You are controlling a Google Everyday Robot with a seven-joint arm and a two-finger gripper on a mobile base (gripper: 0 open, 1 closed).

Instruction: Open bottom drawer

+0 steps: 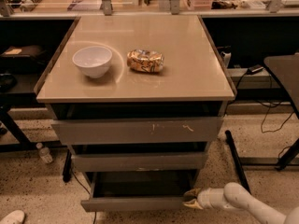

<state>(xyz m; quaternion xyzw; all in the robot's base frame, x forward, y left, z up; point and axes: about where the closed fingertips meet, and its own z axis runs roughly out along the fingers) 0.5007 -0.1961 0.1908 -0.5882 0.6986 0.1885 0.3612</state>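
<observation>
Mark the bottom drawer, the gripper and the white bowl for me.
bottom drawer [135, 203]: camera view, middle of its flat grey front.
gripper [190, 199]: camera view, its tip, at the right end of the bottom drawer's front.
white bowl [92, 60]: camera view, its inner hollow.

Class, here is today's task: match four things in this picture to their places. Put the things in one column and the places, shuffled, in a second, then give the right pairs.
Things
1. white bowl
2. crumpled gold packet
3. bottom drawer
4. pincer

Places
A. at the right end of the bottom drawer's front
B. on the left part of the tabletop
C. lowest of the three drawers, standing pulled out
D. on the tabletop, just right of the bowl

Pairs: 1-B, 2-D, 3-C, 4-A
</observation>
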